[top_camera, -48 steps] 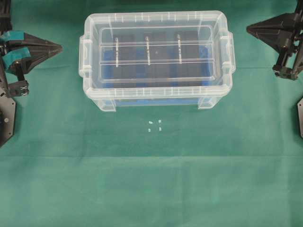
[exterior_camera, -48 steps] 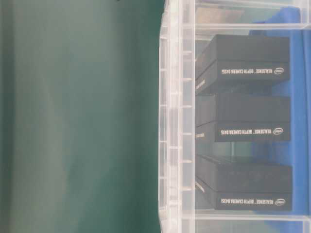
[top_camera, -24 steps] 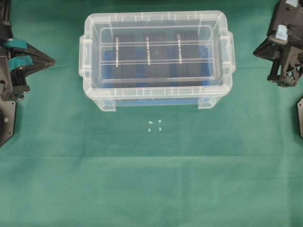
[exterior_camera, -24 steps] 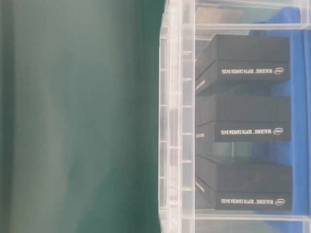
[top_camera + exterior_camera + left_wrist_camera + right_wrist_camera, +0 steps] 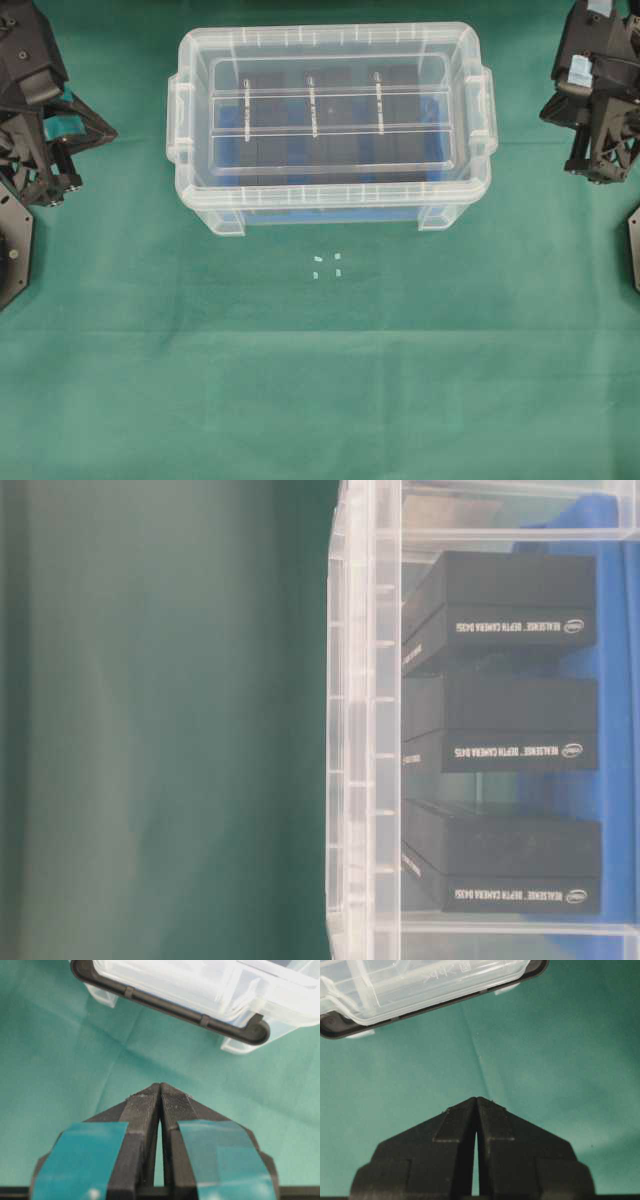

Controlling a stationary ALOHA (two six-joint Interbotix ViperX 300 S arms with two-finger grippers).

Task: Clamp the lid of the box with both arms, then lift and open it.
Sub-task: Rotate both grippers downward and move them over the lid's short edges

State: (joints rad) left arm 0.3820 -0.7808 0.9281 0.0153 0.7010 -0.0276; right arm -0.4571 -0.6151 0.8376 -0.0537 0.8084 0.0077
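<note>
The left hand (image 5: 160, 1091), marked with teal tape, is clenched on nothing, fingertips pressed together, well left of the box (image 5: 330, 205) and pointing toward it. The lid (image 5: 330, 120) sits flat on the box, at the far middle of the green counter (image 5: 320, 380). The right hand (image 5: 476, 1102), also clenched and holding nothing, hovers well right of the box.

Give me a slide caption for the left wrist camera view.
Left hand, teal-taped and shut, poised over green cloth short of the lidded clear box.
</note>
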